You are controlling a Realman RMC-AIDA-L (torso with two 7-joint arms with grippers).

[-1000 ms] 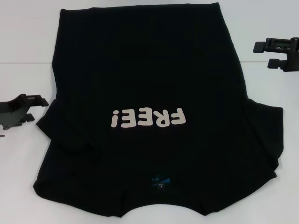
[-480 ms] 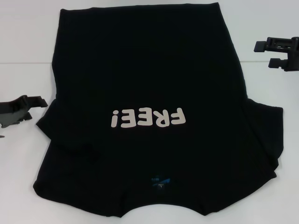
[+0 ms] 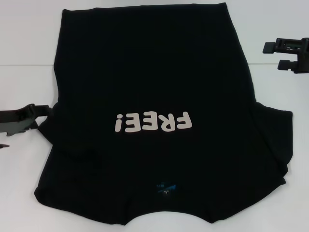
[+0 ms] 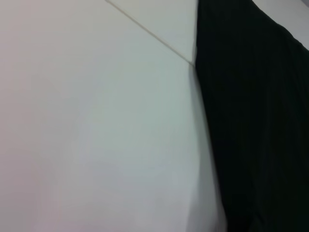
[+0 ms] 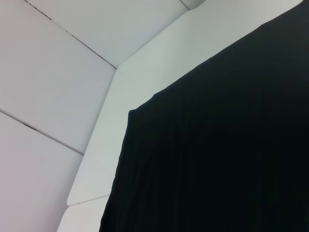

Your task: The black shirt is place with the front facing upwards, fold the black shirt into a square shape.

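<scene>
Black shirt [image 3: 149, 87] lies flat on white surface [image 3: 29, 58], "FREE!" print up. Left gripper [image 3: 21, 121] at 9 o'clock touches sleeve edge, right gripper [image 3: 285, 55] at 2 o'clock is apart; both sets of fingers spread, holding nothing.

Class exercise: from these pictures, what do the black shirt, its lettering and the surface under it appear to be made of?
The black shirt looks like soft matte knit cloth: it lies limp with shallow wrinkles. The "FREE!" lettering seems a flat off-white print, edges crisp. The table appears smooth, hard and white, perhaps laminate; its material is uncertain.
</scene>
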